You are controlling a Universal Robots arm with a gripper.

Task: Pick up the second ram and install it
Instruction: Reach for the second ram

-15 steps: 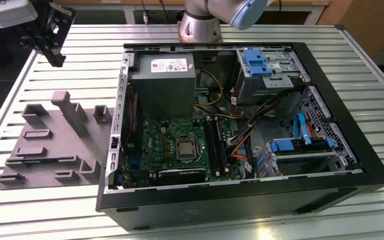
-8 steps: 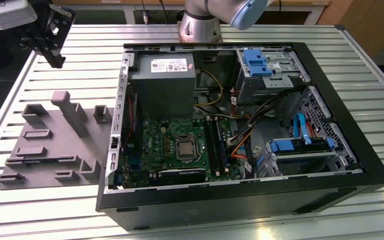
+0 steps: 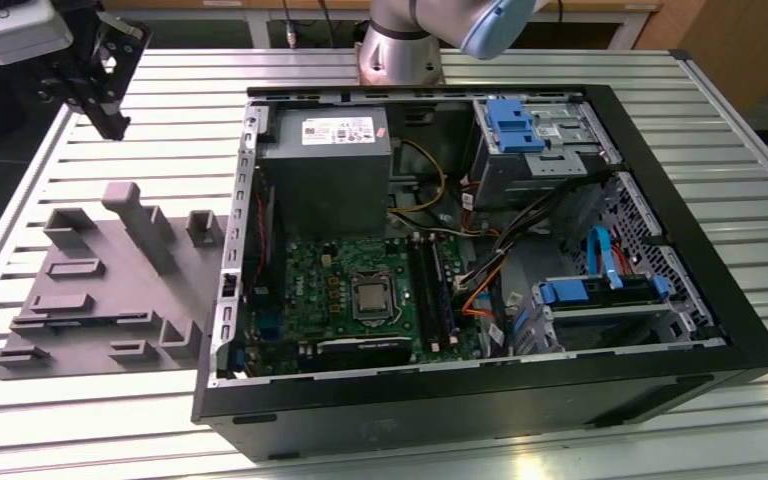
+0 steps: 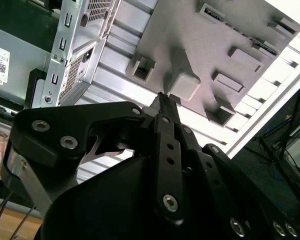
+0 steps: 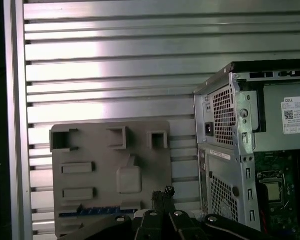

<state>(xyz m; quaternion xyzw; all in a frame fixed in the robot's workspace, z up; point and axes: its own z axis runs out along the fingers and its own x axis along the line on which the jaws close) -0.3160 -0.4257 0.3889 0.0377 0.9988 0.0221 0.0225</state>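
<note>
My gripper (image 3: pixel 116 128) hangs shut and empty above the far left of the table, past the grey holder block (image 3: pixel 104 290). In both wrist views the black fingers (image 4: pixel 162 100) are pressed together with nothing between them. In the first wrist view, a long thin dark strip with a bluish edge, apparently the second ram (image 5: pixel 97 211), lies along the holder's (image 5: pixel 90 150) near edge, just beside my fingertips (image 5: pixel 163 191). The motherboard's long black slots (image 3: pixel 431 285) sit inside the open computer case (image 3: pixel 704 300).
The open case takes up the middle and the exterior view's right of the slatted metal table (image 3: pixel 144 110), with cables, blue drive brackets (image 3: pixel 511 122) and a power supply (image 3: pixel 324 160) inside. The arm's base (image 3: pixel 398 50) stands behind the case.
</note>
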